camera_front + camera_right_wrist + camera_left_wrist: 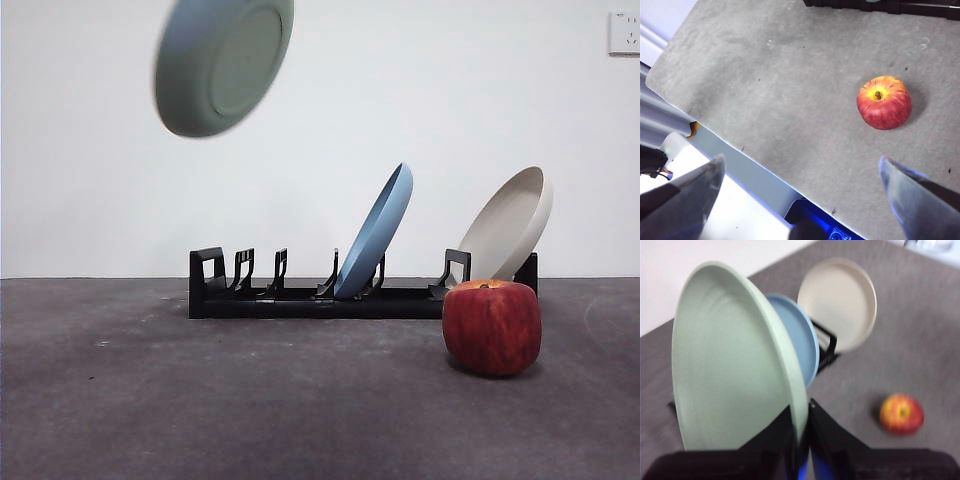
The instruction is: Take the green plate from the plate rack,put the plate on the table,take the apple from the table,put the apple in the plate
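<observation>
The table (200, 400) is the largest item: dark grey, rough, bare at the front view's 7 o'clock, which is the widest open room for setting a plate down. Its near edge shows in the right wrist view, with lighter structure beyond it (a drop-off to respect).

The plate rack (300, 300) stands at the back, centre; its left slots are vacant, the blue plate (378, 230) leans mid-rack and the cream-white plate (512, 222) at the right end.

The green plate (222, 60) hangs high at the front view's 11 o'clock, clear of rack and table, tilted on edge. The left gripper (801, 440) pinches only its upper rim, jaws closed on it. Judged risk: the narrow rim grip lets the plate swing or slip during descent; a steep lowering would land it on its rim, and a path toward the rack could clip the blue plate.

The apple (492, 326) sits at 4 o'clock, just in front of the rack's right end; a plate set too near may roll it.

The right gripper (800, 200) waits above the table edge, jaws spread wide, empty.
</observation>
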